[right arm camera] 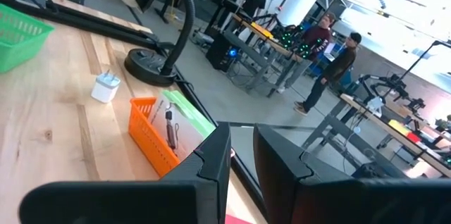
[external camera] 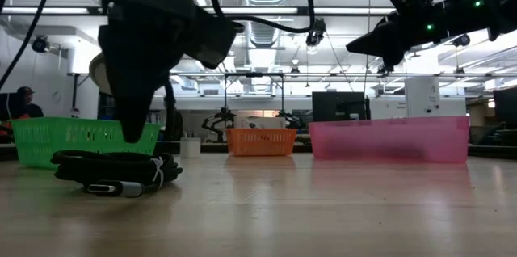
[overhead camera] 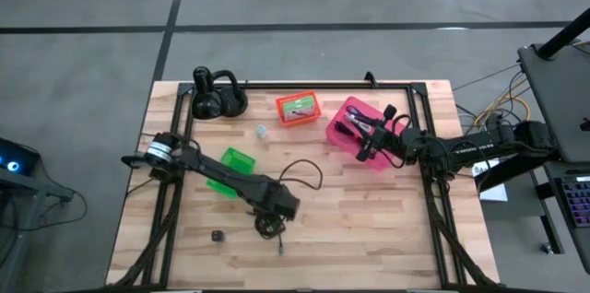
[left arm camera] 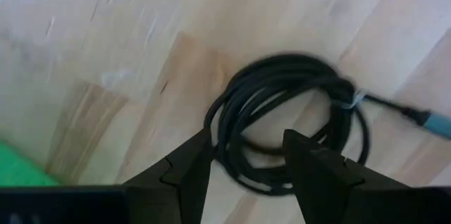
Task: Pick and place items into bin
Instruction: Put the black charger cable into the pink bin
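A coiled black cable (left arm camera: 289,129) lies flat on the wooden table (overhead camera: 369,228), near the front edge and a little left of the middle; in the low view the coil (external camera: 113,168) rests on the boards with a silvery plug end showing at its front. The left gripper (left arm camera: 246,155) is right down over it, fingers partly open and straddling one side of the coil, one finger outside the loop and the other inside it, with the strands between them not yet pinched. From above, the left gripper (overhead camera: 270,222) sits on top of the coil, its arm reaching in from the table's left side. A tiny black block (overhead camera: 218,236) lies on the table just left of the coil, apart from it. Farther back sit a green basket (overhead camera: 230,169) under the left arm, a small white piece (overhead camera: 262,132), and an orange basket (overhead camera: 298,108) with items inside. The pink bin (overhead camera: 350,113) stands at the right rear. The right gripper (overhead camera: 366,136) hovers above the pink bin, fingers drawn narrow with only a slim gap; nothing shows between them. Several people stand in the room behind the table.
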`<state>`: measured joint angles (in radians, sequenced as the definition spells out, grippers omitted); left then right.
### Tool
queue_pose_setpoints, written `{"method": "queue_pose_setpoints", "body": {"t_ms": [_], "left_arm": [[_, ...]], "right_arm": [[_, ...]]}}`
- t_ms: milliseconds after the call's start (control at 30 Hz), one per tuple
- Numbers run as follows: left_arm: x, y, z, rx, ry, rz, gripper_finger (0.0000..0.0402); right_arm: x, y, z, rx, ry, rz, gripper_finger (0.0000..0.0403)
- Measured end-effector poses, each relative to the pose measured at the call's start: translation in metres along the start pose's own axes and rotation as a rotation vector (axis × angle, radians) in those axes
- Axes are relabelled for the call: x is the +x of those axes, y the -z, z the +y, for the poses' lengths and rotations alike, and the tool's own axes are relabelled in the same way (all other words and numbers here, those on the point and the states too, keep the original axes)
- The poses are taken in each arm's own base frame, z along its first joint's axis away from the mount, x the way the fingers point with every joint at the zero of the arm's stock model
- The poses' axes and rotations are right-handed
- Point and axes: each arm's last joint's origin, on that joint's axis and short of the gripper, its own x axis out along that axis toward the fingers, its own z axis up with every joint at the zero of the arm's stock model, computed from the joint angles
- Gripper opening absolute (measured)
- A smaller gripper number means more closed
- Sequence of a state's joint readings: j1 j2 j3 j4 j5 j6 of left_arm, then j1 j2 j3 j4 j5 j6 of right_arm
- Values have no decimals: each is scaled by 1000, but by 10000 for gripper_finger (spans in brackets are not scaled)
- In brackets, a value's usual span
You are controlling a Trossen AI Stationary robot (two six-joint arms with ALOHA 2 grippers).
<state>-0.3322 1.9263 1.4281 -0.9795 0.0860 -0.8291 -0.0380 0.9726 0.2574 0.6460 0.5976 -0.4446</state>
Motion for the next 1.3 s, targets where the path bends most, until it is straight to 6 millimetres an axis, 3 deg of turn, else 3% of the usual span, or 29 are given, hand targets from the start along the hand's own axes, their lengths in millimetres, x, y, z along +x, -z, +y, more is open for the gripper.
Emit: {"method": "queue_pose_setpoints", "body": {"t_ms": [267,1300], "left_arm": [[4,10,1,22,-22,21,162],[27,14,7,19,-3,12,162]], "right_arm": [[0,1,0,-4,-3,5,52],[0,1,1,-9,-8,10,52]]}}
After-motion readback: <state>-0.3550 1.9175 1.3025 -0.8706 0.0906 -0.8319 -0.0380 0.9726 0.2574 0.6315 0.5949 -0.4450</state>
